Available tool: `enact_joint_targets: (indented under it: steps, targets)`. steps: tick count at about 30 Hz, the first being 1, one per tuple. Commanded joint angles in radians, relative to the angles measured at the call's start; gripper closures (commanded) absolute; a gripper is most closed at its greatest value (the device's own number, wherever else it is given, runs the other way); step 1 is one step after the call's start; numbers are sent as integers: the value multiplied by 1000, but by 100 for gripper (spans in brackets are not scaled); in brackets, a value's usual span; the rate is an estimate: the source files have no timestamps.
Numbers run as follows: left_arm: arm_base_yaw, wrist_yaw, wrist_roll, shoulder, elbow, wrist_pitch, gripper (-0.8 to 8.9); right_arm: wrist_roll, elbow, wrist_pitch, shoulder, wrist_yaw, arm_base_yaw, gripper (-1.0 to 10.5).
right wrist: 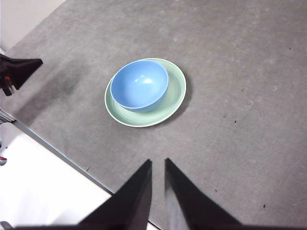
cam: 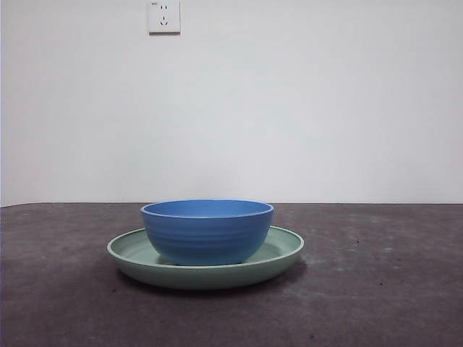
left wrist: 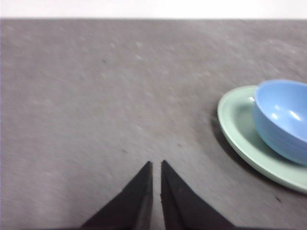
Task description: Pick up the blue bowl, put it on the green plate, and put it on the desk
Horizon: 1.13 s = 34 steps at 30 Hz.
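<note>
Blue bowl [cam: 207, 230] sits inside the green plate [cam: 281, 251] at centre frame on the tabletop [cam: 383, 289], neither arm touching it, left gripper [left wrist: 156, 165] and right gripper [right wrist: 158, 163] both jaws-together and empty, the left seemingly nearer.

Even, diffuse lighting; front view sharp, wall bright. The blue bowl [cam: 207, 231] carries soft highlights on its inner wall in both wrist views. The green plate [cam: 278, 253] casts a narrow dark shadow on the desk [cam: 376, 289]. Left wrist view is soft and slightly blurred; its far edge is overexposed.
</note>
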Motion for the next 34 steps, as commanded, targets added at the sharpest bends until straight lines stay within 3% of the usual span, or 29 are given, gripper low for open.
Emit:
enact_joint_targets:
  steps: [1, 6, 18, 34]
  targets:
    - [14, -48, -13, -25, -14, 18, 786, 6, 11, -68, 4, -2, 5, 908]
    - [10, -162, -55, -58, -59, 32, 786, 6, 11, -68, 4, -2, 5, 908]
    - [-19, -281, -55, -78, -90, 80, 786, 6, 11, -68, 4, -2, 5, 908]
    - [-29, -299, -54, -78, -102, 107, 786, 5, 11, -68, 4, -2, 5, 908]
